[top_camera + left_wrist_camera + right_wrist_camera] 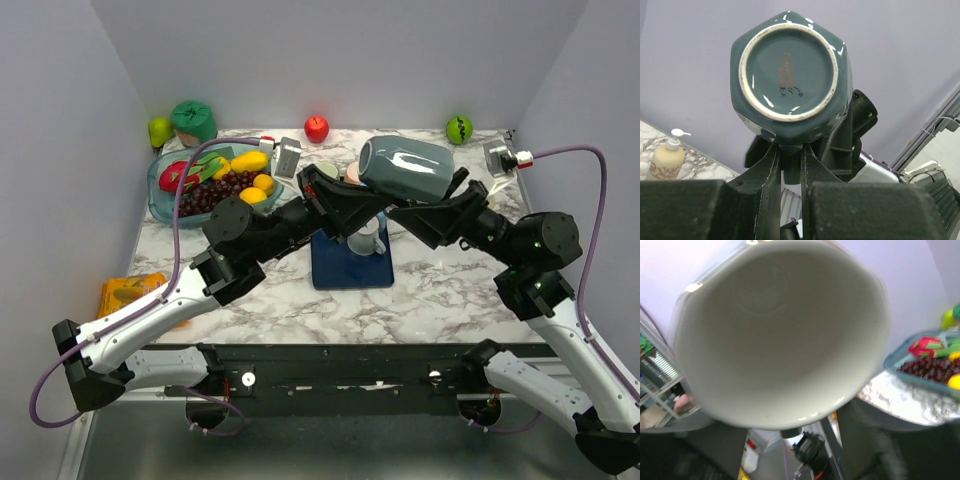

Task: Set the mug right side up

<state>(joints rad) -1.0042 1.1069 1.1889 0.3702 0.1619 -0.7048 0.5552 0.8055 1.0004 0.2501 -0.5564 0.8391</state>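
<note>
Bright, even overhead light. Top view sharp, w/ soft shadows on the marble table (450, 290). Small glare spots on the mug (405, 165) glaze, also on its base in left wrist view. Right wrist view blurry: mug interior too close, out of focus; fruit tray (895, 367) and bkgd smeared.

the glossy teal mug (405, 168), white inside, hangs sideways above the table, mouth facing right.
</note>
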